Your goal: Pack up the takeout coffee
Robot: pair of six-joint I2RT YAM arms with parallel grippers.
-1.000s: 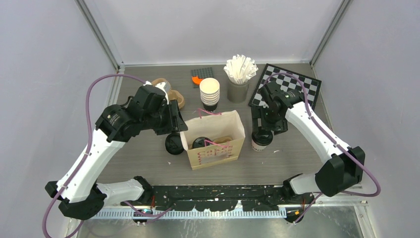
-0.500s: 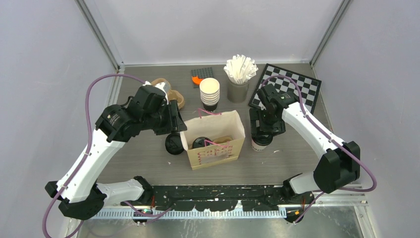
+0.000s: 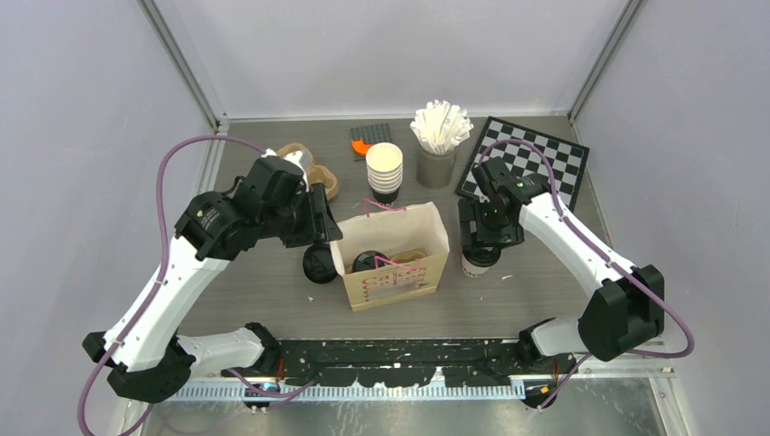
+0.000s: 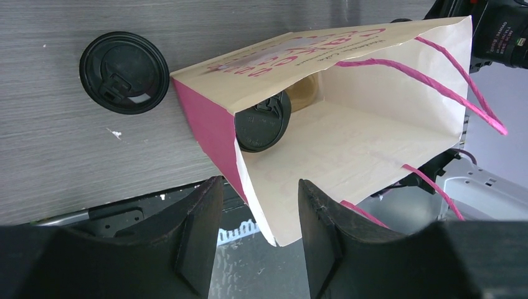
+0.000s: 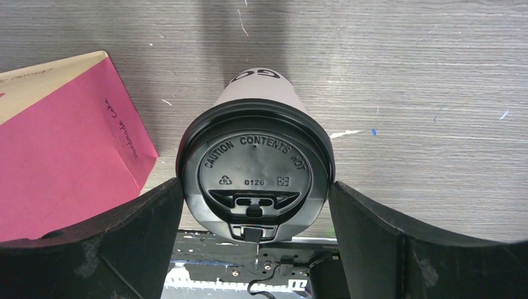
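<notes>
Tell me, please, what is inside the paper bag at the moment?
Inside the paper bag a black-lidded coffee cup shows, with a tan thing beside it. The cup's body and most of the tan thing are hidden by the bag's walls.

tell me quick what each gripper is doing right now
left gripper: part open, close to the rim of the paper bag
right gripper: jaws wide either side of the lidded coffee cup; grip cannot be told
</notes>
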